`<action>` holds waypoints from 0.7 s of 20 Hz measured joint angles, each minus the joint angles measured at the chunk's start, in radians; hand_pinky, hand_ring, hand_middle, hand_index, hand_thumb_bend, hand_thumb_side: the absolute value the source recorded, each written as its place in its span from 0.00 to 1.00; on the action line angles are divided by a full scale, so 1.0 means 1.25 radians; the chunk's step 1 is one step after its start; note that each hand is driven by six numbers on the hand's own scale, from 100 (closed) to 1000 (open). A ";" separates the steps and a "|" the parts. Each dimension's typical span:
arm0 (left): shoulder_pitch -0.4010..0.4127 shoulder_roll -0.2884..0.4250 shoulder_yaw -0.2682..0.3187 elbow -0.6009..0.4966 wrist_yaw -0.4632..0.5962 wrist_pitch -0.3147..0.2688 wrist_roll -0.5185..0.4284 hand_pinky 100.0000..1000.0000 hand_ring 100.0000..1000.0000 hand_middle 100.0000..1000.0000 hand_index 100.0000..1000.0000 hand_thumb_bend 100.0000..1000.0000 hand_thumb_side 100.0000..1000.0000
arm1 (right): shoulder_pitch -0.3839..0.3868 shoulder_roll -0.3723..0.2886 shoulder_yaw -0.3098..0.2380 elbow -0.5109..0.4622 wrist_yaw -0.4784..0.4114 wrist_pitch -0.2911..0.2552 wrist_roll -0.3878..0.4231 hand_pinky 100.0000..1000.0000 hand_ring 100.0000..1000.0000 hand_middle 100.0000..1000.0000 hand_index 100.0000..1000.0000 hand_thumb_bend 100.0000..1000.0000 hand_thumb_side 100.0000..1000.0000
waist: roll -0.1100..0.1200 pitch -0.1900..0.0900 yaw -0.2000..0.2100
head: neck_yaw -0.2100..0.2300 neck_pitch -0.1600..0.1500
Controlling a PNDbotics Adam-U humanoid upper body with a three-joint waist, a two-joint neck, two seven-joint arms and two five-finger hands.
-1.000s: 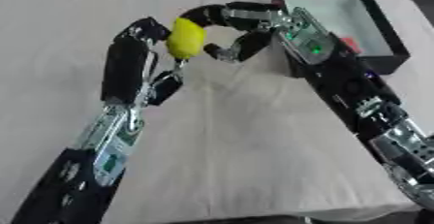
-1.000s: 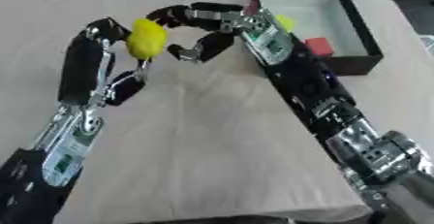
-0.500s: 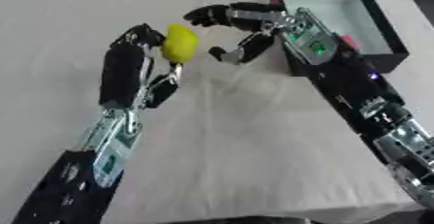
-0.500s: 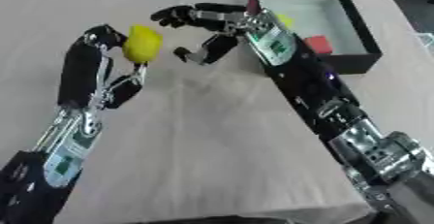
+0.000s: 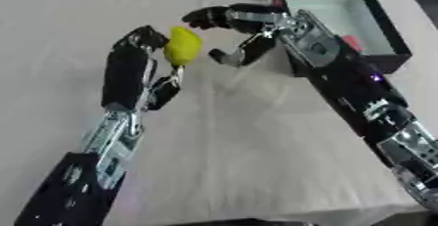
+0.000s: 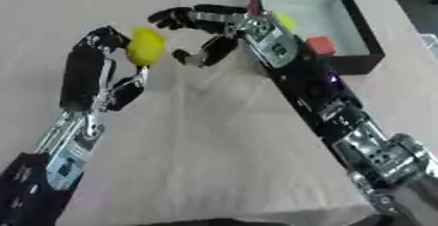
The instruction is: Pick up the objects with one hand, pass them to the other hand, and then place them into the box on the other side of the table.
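Both arms are built mostly of black housings broken up by silver metal joints. The left arm [image 5: 128, 80] has a long, smooth black forearm shell, and lower down a silvery bracket section with small green markings, then a broad black upper segment at the picture's lower edge. Its left hand [image 5: 145, 38] is black. The right arm [image 6: 321, 93] shows a silver-grey plate near the wrist carrying a small green mark, a black middle section with a tiny lit purple dot, and shiny silver ribbed joints toward the shoulder. The right hand [image 5: 231, 19] has slim black fingers [image 5: 201, 17] with greyish segments.
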 measured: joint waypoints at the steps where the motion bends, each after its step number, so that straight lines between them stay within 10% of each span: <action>1: 0.000 0.000 0.000 0.000 -0.003 0.000 0.000 0.54 0.53 0.43 0.39 0.00 0.00 | 0.000 0.000 0.002 0.000 -0.003 0.000 0.000 1.00 1.00 1.00 1.00 0.00 0.46 | 0.000 0.000 0.000 | 0.000 0.000; 14: -0.001 0.000 -0.003 -0.002 -0.032 -0.005 0.000 0.55 0.53 0.43 0.39 0.00 0.00 | 0.000 0.000 0.020 -0.004 -0.015 0.003 0.003 1.00 1.00 1.00 1.00 0.00 0.48 | -0.001 0.000 0.000 | -0.004 0.001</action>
